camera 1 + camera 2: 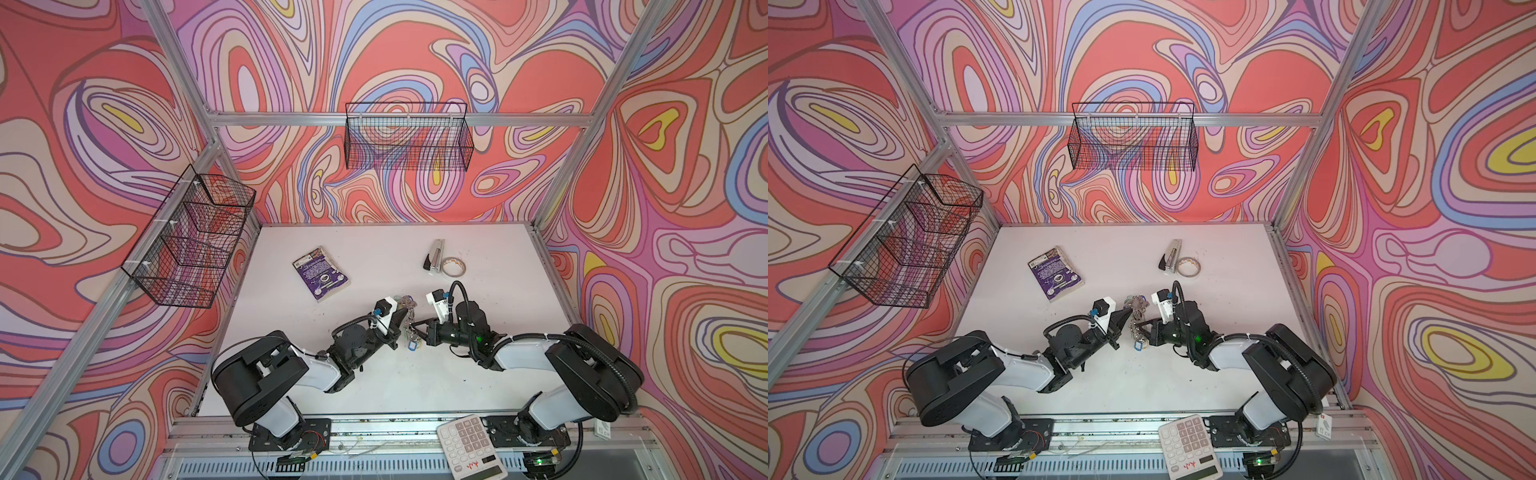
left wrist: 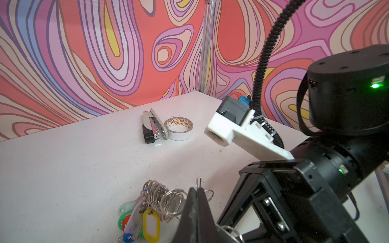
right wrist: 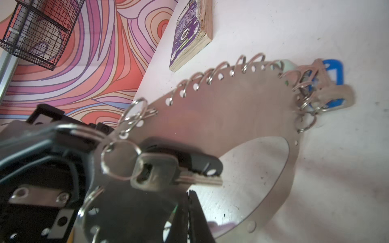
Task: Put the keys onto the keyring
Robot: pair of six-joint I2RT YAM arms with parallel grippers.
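Near the middle of the white tabletop (image 1: 365, 386), the keyring (image 3: 231, 109), a large flat grey metal oval plate with a big oval opening and small wire rings along its edge, is tilted up between the two arms. The left gripper (image 1: 402, 316) meets it from 8 o'clock, its fingers pressed together on the plate's thin edge. The right gripper (image 1: 418, 326) comes in from 4 o'clock with its fingers drawn fully together; what they pinch cannot be made out. The keys (image 3: 155, 172), one small silver metal key joined to a black-rimmed oblong plastic tag, hang on a small ring against the plate's face just beside the opening. Whether that ring passes through the plate is unclear. Yellow, green and blue tagged keys (image 2: 151, 225) dangle from other edge rings. A purple paperback book (image 1: 322, 272) lies at 10 o'clock from the plate. A silver stapler (image 1: 434, 255) sits just beside a whitish tape roll (image 1: 454, 266) at 1 o'clock.
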